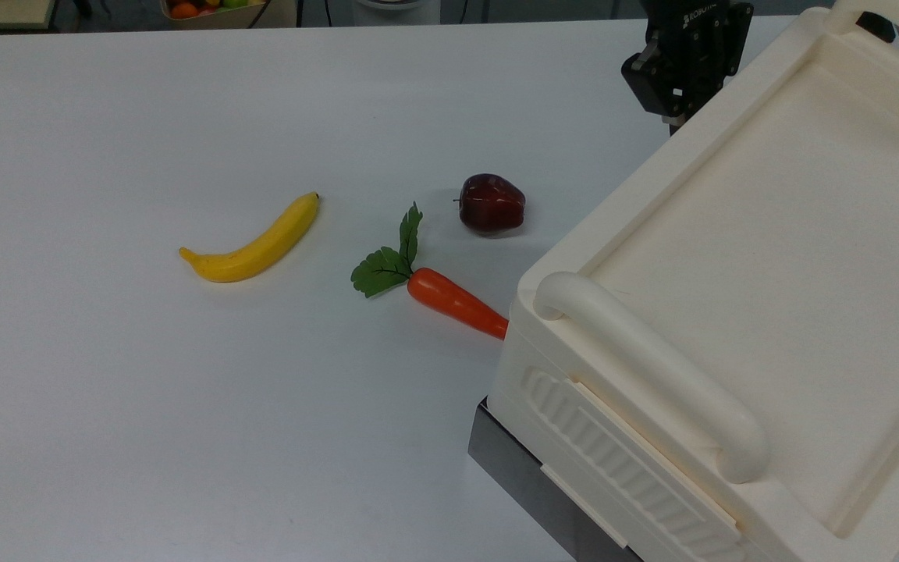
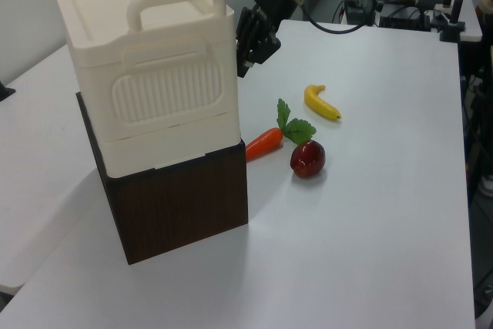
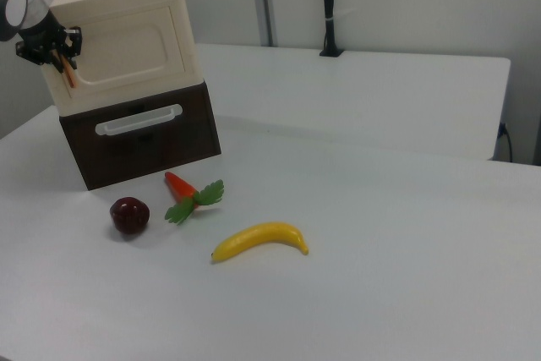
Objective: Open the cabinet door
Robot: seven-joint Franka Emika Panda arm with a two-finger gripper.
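The cabinet door (image 3: 127, 44) is the smooth cream plastic panel with a recessed rounded-rectangle face. It stands upright on the upper cream box, facing the fruit, and it looks shut flush. A thin copper-coloured strip (image 3: 67, 72) runs down its edge on the right view's left, and my pincer (image 3: 53, 50) sits right at that edge, up against the corner. Can't tell whether the pincer is open or closed from here. In the top view the pincer (image 1: 674, 117) is black and blocky with white lettering that starts "ROBOT"; the rest I can't read.

Under the door is a dark wood-grain base (image 3: 144, 137) with a pale bar-shaped pull (image 3: 138, 121). Round the corner is a ribbed cream side panel (image 2: 166, 90), and on top there's a thick rounded bar handle (image 1: 652, 375) across a shallow tray-like lid (image 1: 769, 257).

On the matte white tabletop (image 1: 145, 429), a glossy orange carrot (image 1: 456, 302) with green leaves lies with its tip just at the cabinet's foot. A shiny dark red apple (image 1: 492, 204) is near it and a curved yellow banana (image 1: 254, 243) further out. In front of the door, past the fruit, the tabletop has lots of open room.
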